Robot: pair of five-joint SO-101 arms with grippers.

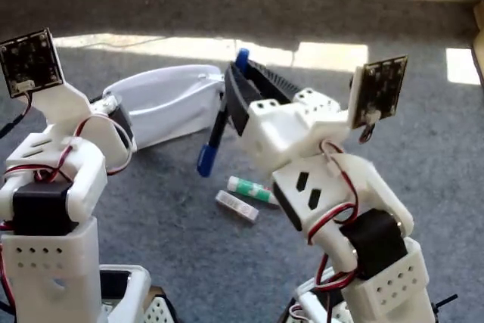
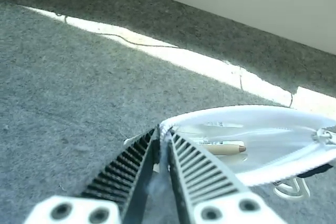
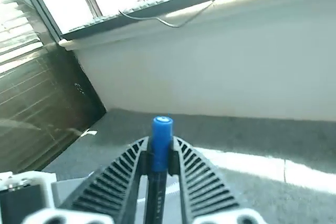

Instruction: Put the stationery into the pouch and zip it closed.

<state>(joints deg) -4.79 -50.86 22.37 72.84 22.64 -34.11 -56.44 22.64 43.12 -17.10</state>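
The white translucent pouch [image 1: 170, 107] lies open on the grey carpet. My left gripper [image 1: 113, 105] is at its left end, shut on the pouch's rim [image 2: 164, 127]. Inside the pouch [image 2: 252, 129] lies a beige pen-like stick [image 2: 224, 148], and the zipper pull [image 2: 323, 136] sits at the far end. My right gripper [image 1: 237, 72] hangs above the carpet just right of the pouch's mouth, shut on a blue pen [image 1: 213, 138] that points steeply down. In the right wrist view the blue pen [image 3: 161, 135] stands between the fingers of my right gripper [image 3: 160, 145].
A green-and-white tube [image 1: 251, 189] and a small white block [image 1: 237, 206] lie on the carpet below the held pen. A sunlit strip [image 1: 189, 47] crosses the carpet behind the pouch. A thin cable [image 2: 131, 41] runs along it.
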